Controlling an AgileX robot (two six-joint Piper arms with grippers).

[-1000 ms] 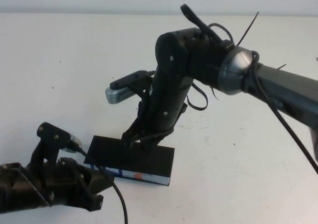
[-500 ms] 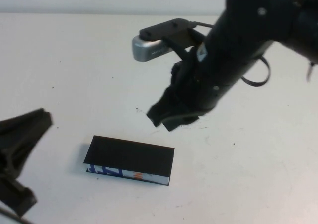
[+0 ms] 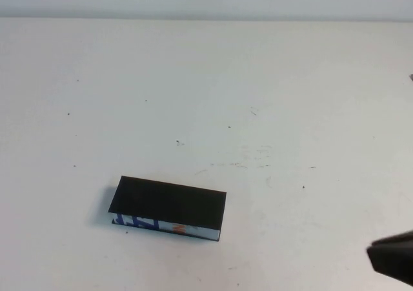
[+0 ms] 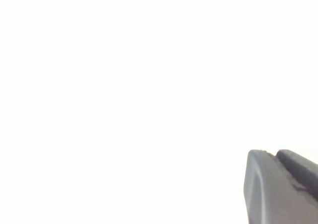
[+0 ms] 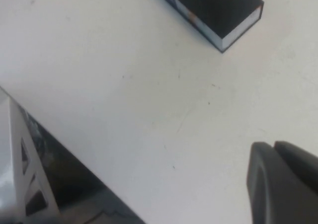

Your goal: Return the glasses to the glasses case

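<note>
while the table (image 3: 271, 78) lies bare but for it, you see the glasses case (image 3: 169, 206) lidded, near-left | glasses unseen, likely inside | right gripper (image 5: 283, 186) near-right, pressed together, empty | left gripper (image 4: 280, 186) off-table, fingers indiscernible | task looks finished; just park arms

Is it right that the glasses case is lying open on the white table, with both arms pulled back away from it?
Not quite. The glasses case is closed, not open: the high view shows its black lid flat on top, above the patterned side. It does lie on the white table, with both arms pulled back: the right hand shows only at the near right corner, shut, and the left hand appears only in the left wrist view.
</note>
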